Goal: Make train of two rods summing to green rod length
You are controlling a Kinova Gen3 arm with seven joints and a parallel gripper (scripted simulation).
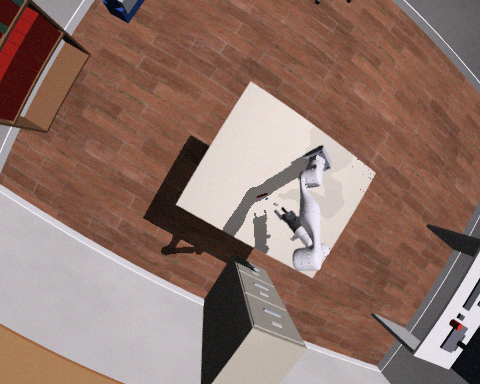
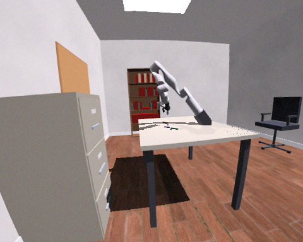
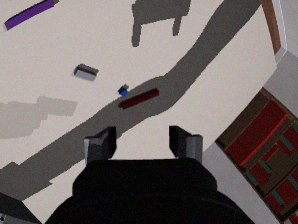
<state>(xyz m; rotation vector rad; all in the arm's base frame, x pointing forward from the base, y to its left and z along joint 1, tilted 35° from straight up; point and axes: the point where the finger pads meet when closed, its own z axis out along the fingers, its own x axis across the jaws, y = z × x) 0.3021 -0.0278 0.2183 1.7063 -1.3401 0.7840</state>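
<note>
My gripper (image 3: 142, 137) (image 1: 283, 214) (image 2: 165, 110) is open and empty, and it hangs well above the white table (image 1: 264, 130) (image 2: 195, 138) (image 3: 80, 36). In the wrist view a red rod (image 3: 140, 99) lies in the arm's shadow just ahead of the fingers. A small blue rod (image 3: 123, 90) lies close to its left end. A grey rod (image 3: 85, 71) lies further left, and a purple rod (image 3: 29, 12) lies at the far upper left. In the exterior view the red rod (image 2: 165, 123), the purple rod (image 2: 167, 127) and a green rod (image 2: 175, 128) lie below the gripper. The green rod does not show in the wrist view.
The table's edge runs close on the right in the wrist view, with the bookshelf (image 3: 266, 143) (image 2: 142, 94) beyond it. A filing cabinet (image 1: 264, 310) (image 2: 53, 157) stands beside the table. An office chair (image 2: 283, 116) stands far off.
</note>
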